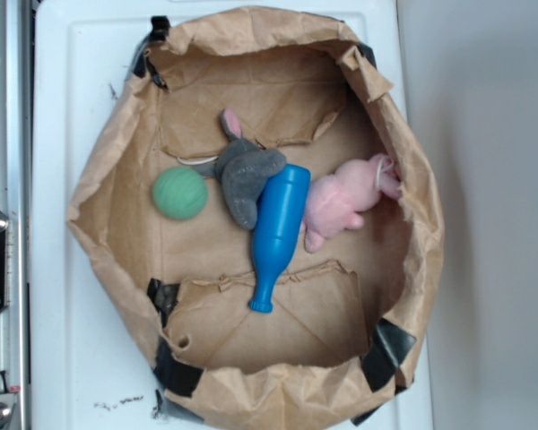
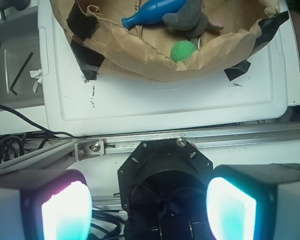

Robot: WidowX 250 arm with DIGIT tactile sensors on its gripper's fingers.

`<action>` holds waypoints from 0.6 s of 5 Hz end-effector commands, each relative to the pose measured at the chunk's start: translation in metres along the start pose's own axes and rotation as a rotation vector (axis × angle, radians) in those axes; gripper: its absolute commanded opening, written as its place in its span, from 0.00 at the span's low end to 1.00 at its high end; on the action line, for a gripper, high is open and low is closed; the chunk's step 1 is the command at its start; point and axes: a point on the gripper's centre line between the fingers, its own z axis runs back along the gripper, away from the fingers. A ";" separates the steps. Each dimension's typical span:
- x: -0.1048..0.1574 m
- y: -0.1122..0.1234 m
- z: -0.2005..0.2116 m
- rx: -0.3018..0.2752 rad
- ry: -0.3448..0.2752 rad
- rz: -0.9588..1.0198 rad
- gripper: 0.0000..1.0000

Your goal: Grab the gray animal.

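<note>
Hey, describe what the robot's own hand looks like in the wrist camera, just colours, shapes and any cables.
In the wrist view, the hand shows two blocky grey fingers whose inner pads glow under lighting, pinkish to cyan on one, cyan on the other. Between them sits a black octagonal mount with small silver screws around a round dark opening. Black cables coil at the side. No markings are readable.
</note>
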 end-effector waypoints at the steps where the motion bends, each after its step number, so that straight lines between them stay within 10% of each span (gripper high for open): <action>1: 0.000 0.000 0.000 0.000 0.000 0.000 1.00; 3: 0.085 0.027 0.004 -0.051 -0.127 -0.010 1.00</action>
